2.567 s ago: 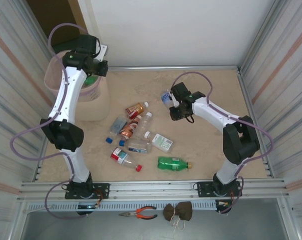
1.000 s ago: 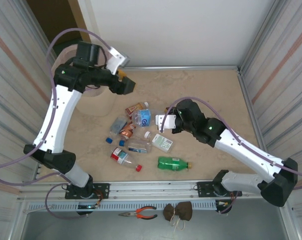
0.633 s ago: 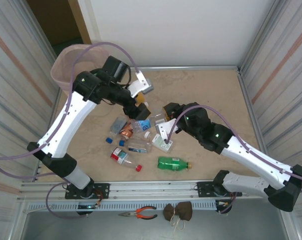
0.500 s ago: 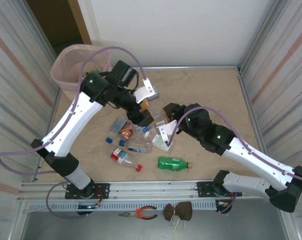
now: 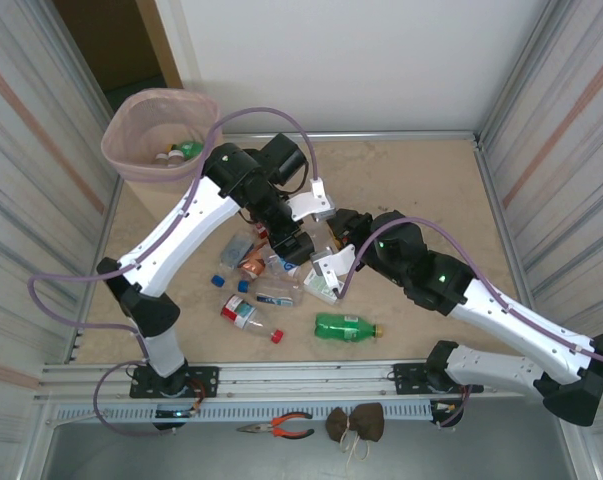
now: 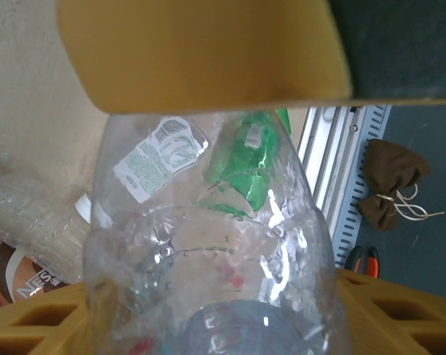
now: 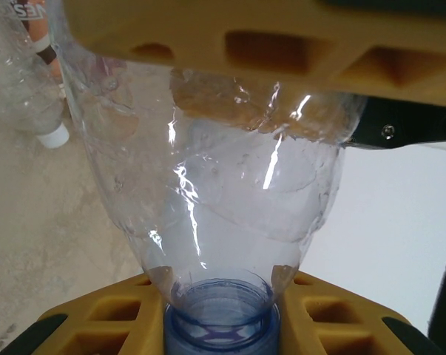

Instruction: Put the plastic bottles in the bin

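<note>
The left pincer [image 5: 293,243] has swung from the bin [image 5: 111,158] to straddle a clear bottle [image 6: 208,251], grip unclear; the right pincer [image 7: 223,177] stays clamped on a blue-capped bottle [image 7: 230,237].

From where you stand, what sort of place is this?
Probably a robot test cell, not a home: robot arms bolted to a metal rail, ribbed wall panels boxing in a tabletop strewn with plastic bottles, and a bin in the corner.

Beige bin [image 5: 116,160] with pink liner at 10 o'clock, green bottle [image 5: 346,325] at 6 o'clock, clear blue-necked bottle [image 7: 215,185], clear white-labelled bottle [image 6: 208,259], yellow fingers [image 7: 208,37]
</note>
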`<state>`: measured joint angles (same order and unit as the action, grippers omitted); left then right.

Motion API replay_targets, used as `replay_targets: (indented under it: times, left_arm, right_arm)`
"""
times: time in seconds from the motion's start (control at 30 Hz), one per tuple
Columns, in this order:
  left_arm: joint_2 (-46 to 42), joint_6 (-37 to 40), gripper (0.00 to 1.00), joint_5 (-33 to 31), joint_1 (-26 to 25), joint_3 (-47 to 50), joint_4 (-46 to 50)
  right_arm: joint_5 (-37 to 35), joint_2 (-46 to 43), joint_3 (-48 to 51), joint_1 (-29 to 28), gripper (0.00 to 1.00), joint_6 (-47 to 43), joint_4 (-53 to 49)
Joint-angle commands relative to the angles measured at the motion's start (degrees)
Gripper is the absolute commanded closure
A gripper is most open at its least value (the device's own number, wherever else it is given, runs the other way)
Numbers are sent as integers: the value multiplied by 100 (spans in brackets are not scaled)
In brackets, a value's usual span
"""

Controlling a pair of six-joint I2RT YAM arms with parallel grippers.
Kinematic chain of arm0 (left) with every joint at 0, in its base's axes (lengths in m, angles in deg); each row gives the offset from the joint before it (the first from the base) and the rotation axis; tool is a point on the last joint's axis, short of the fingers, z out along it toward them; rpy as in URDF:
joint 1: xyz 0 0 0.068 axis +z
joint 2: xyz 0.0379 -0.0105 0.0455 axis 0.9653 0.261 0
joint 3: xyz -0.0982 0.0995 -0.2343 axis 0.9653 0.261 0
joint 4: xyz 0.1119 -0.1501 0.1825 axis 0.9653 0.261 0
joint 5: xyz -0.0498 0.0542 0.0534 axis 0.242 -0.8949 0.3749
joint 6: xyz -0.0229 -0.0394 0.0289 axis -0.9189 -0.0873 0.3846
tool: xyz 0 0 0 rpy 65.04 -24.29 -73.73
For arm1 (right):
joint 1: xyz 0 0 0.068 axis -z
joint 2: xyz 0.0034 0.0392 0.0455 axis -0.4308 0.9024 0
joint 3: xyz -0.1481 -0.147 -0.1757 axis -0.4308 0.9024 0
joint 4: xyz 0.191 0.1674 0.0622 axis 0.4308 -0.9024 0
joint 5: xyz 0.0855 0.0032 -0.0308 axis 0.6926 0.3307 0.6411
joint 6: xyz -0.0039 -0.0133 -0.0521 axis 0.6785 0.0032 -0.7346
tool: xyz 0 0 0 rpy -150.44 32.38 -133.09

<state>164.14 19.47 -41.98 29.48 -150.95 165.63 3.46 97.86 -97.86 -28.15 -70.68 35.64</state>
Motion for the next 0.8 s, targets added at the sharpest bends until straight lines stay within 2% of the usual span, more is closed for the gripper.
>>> replay_targets:
  times: [0.0,0.3,0.4,0.57,0.67,0.77]
  left_arm:
    - [-115,177,41,8,2,9,261]
    - [-165,270,54,14,3,62,231]
    - [-209,284,56,-17,3,119,149]
    - [-365,273,60,-92,85,307,-119]
    - [-495,233,61,-87,240,432,-331]
    - [-635,164,61,-83,453,521,-550]
  right_arm:
    - [-74,-124,-77,-67,97,-169,59]
    - [-109,-161,-112,-126,90,-161,-47]
    - [-179,-215,-105,-178,78,-96,-109]
    - [-210,-402,-114,-232,54,253,-417]
    - [-236,-549,-97,-280,44,574,-635]
    - [-220,-724,-65,-327,40,938,-737]
